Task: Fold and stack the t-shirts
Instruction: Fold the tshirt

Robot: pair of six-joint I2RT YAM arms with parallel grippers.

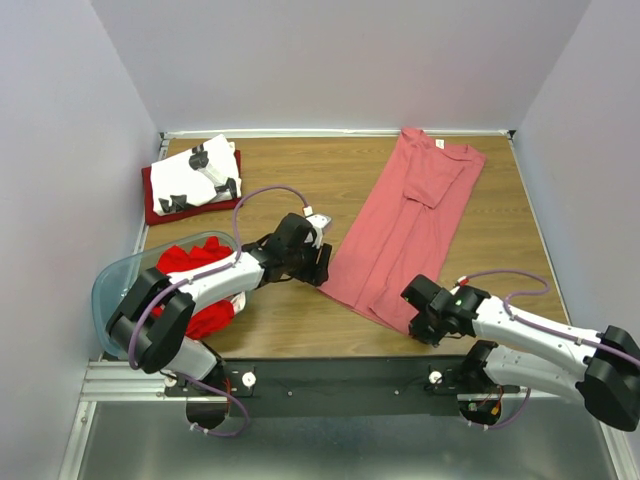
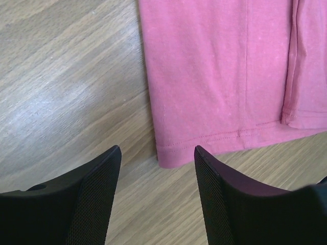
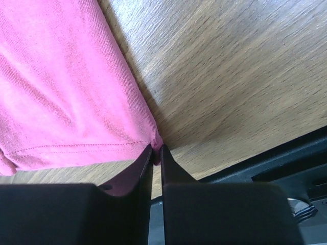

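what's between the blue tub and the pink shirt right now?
Top view: only the left gripper, jaws open by the pink shirt's hem corner, its arm crossing over the tub. Otherwise bare wood table.

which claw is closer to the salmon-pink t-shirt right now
Right. The right claw is shut on a hem corner of the salmon-pink t-shirt. The left claw is open, poised over the other hem corner without gripping it.

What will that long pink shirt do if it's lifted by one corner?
Probably floppy: the pink t-shirt lies flat, so it should hang limp from the corner pinched in the right fingers. Likely light, being thin cloth. Its folded layers may fall open.
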